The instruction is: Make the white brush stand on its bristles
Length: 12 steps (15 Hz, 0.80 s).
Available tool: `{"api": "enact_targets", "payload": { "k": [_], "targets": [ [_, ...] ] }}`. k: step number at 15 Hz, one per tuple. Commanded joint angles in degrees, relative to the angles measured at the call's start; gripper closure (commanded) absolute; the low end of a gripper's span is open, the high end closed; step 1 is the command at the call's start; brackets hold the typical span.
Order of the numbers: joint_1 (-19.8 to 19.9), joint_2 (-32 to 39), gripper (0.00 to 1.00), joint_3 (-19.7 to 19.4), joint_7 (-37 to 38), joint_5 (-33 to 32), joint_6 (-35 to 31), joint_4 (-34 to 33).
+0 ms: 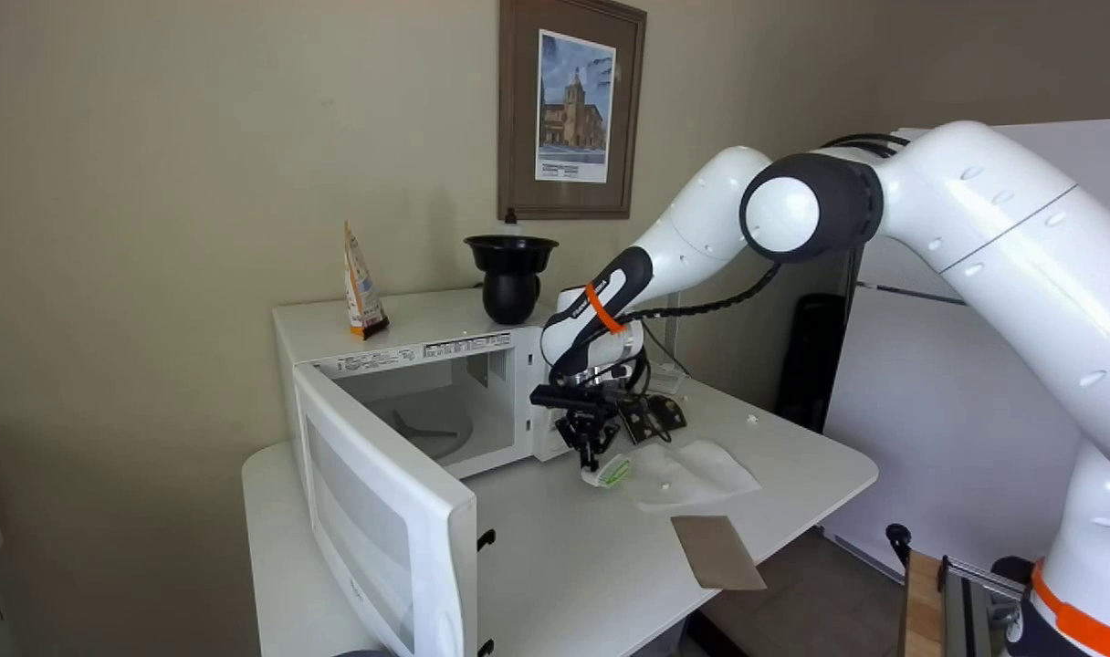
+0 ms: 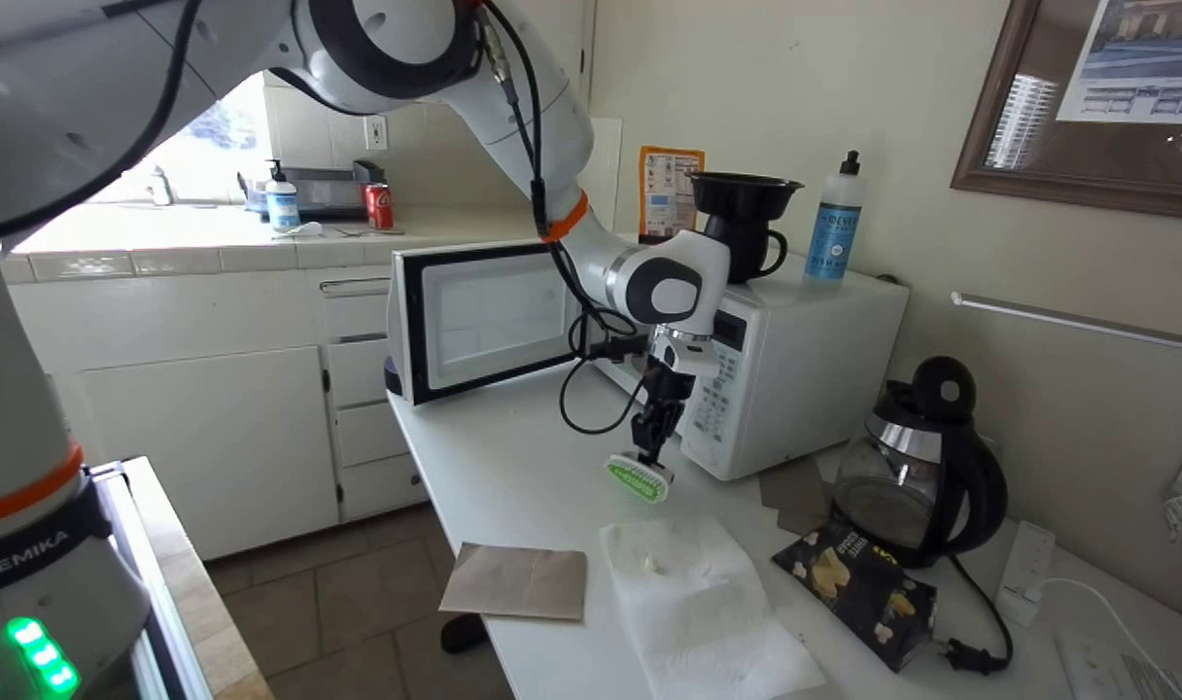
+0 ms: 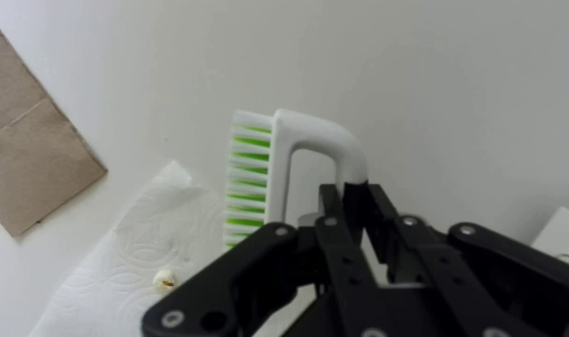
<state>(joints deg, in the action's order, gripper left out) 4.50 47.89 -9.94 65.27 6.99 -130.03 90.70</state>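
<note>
The white plastic brush (image 3: 279, 173) bears a rounded loop handle (image 3: 351, 161), clasped in the black two-fingered gripper (image 3: 352, 196), and rows of white-and-green bristles (image 3: 248, 182). In an exterior view it is over the white tabletop (image 2: 513, 437), by the far end of the white paper towel (image 2: 708, 603); contact is unclear. The bristles point sideways, toward the near side; the long axis runs left to right.

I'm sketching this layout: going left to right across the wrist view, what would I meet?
Flat brown piece, popcorn piece, white brush, then a white object at the right edge, too little shown to identify.
</note>
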Motion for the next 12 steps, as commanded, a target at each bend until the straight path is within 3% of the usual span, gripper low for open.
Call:
{"api": "enact_targets", "payload": {
  "k": [1, 7, 10, 12],
  "targets": [
    [-3.4, -5.0, 0.95, -2.3, 7.8, 1.7, -11.2, 9.0],
    [-10.1, -7.2, 0.95, -7.0, 22.8, 1.7, -36.4, 21.9],
    [-17.5, -6.4, 0.95, -14.0, 29.7, 2.7, -48.5, 26.9],
    [-23.2, -5.7, 0.95, -19.2, 32.2, 4.8, -51.9, 29.8]
  ]
}}
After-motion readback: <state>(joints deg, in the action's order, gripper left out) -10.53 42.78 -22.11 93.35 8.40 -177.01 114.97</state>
